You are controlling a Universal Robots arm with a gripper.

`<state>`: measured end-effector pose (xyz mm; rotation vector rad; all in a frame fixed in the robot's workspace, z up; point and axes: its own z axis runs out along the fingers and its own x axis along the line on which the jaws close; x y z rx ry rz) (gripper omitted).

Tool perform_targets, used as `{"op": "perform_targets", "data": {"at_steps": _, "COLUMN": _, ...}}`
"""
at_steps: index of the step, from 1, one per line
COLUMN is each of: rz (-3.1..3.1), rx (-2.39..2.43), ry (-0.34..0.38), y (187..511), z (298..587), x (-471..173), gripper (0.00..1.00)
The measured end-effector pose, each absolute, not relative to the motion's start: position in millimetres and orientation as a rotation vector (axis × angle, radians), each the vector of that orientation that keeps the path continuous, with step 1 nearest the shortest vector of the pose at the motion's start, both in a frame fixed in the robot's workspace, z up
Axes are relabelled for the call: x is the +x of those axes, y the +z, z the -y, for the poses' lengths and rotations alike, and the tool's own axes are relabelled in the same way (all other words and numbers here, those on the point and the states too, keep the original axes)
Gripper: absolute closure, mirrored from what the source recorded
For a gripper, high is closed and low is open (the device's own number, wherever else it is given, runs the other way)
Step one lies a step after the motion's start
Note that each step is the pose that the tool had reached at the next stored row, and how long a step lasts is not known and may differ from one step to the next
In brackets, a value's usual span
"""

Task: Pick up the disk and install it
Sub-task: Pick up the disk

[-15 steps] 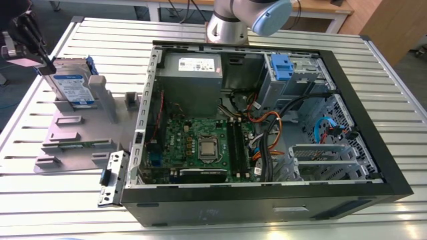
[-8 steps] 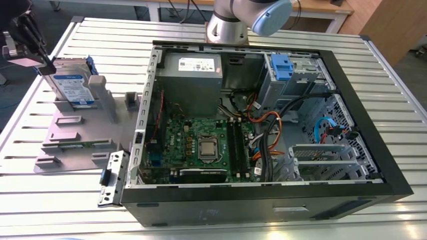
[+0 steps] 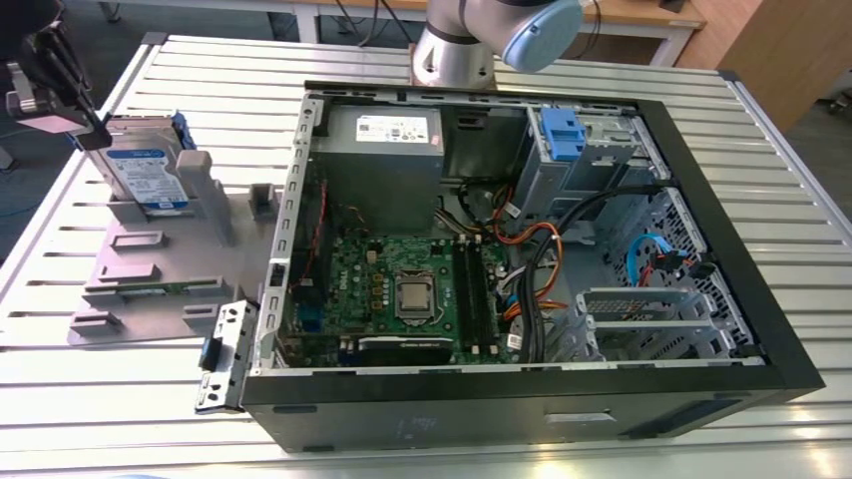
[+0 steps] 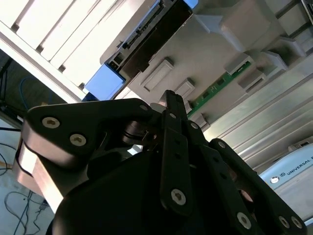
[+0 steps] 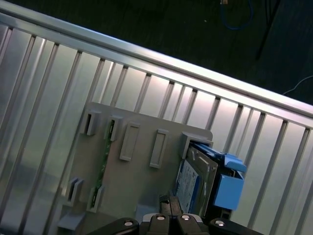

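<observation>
Well, the pincer (image 5: 170,205) hovers with tips together, empty, close by the disk (image 3: 140,168) standing upright in a grey rack (image 3: 147,299) on the desk (image 3: 120,419).

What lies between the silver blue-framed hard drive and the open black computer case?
In the exterior view, uprights of the grey holder plate: a tall grey block beside the disk, a short grey block near the case.
</observation>
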<state>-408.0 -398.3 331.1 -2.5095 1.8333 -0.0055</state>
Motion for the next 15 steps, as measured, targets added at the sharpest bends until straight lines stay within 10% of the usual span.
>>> {"op": "perform_targets", "data": {"at_steps": 15, "rz": -1.779, "rx": -2.548, "ry": -0.004, "y": 331.1, "z": 398.3, "x": -408.0, "gripper": 0.89}}
